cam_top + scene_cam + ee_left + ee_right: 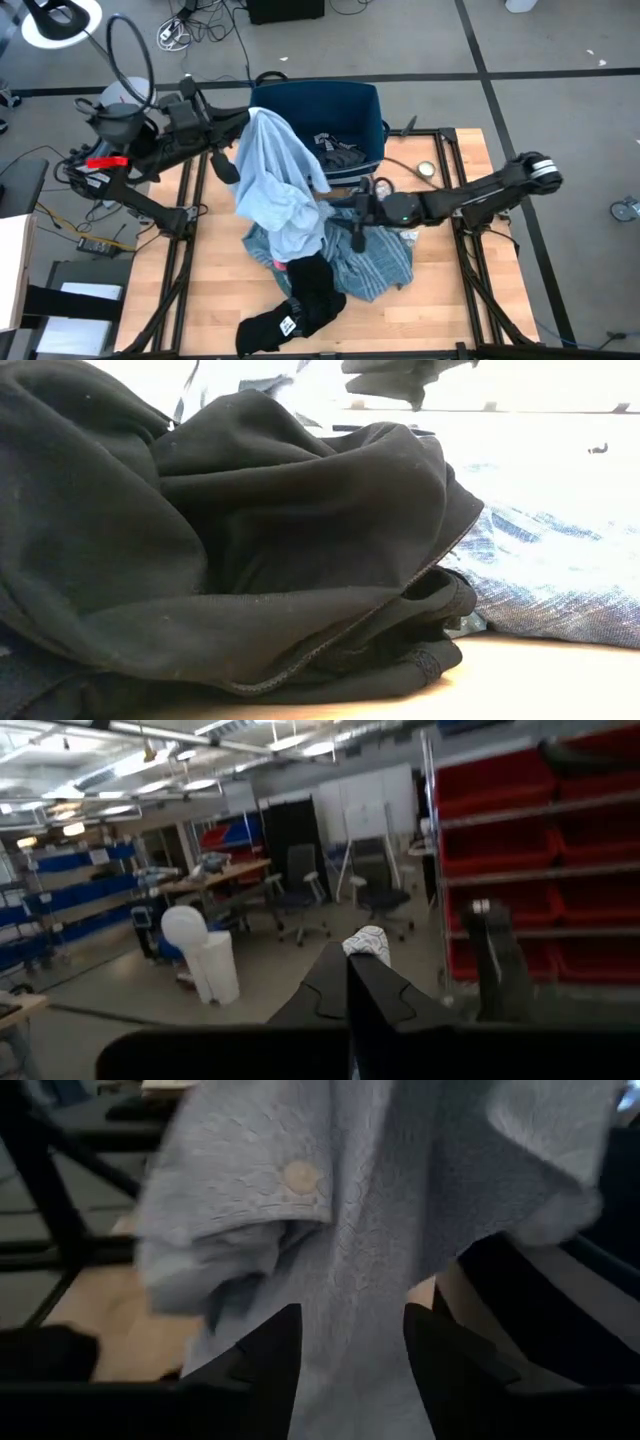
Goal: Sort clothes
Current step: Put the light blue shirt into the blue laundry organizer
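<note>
A light blue shirt (280, 175) hangs from my left gripper (247, 122), which is shut on it just in front of the dark blue bin (318, 100). My right gripper (352, 218) is open, close beside the shirt's lower part (360, 1230); I cannot tell whether it touches. A teal striped cloth (375, 262) lies spread on the table under the shirt, with a small red piece (279, 264) at its edge. Black pieces (300, 300) lie at the near edge and fill the low view (220, 540). A white-and-grey patterned bit (407, 237) shows under my right arm. My left gripper pinches a small bunch of the light blue shirt's upper end (366, 942) between its two shut fingertips. The fingers come about level from the table's left. The shirt hangs slack below them, and its lower end (300, 238) rests on the pile of clothes.
The bin at the table's far edge holds dark clothes (338, 152). A small round object (426, 169) and a cable lie on the table right of the bin. Black frame rails (455, 180) run along both sides. Bare wood (215, 285) shows at the near left.
</note>
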Available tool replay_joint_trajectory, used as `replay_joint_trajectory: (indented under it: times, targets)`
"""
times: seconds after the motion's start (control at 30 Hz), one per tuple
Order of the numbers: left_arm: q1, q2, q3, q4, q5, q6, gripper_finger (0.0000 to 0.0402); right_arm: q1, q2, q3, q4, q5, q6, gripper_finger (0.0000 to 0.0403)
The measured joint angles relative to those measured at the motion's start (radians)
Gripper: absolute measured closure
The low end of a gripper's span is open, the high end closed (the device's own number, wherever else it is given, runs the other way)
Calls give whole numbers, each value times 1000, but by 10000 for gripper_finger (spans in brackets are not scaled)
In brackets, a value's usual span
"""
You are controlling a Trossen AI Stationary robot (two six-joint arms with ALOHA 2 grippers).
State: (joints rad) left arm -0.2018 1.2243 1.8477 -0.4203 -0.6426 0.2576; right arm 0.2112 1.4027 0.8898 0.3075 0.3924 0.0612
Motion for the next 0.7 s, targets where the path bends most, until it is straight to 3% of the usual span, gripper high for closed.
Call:
replay_joint_trajectory:
  times: [0.2, 0.33, 0.4, 0.53, 0.7]
  targets:
    - [20, 0, 0, 66, 57, 1, 401, -61, 172, 0, 252, -14, -35, 226]
    - [39, 0, 0, 83, 83, 4, 401, -98, 246, 51, 259, -169, 29, 232]
    - [50, 0, 0, 88, 84, 4, 401, -103, 270, 88, 242, -238, 16, 262]
    - [80, 0, 0, 88, 84, 4, 401, -97, 276, 161, 155, -272, -95, 381]
    - [118, -3, 0, 74, 84, 4, 401, -102, 194, 237, 131, -286, -176, 399]
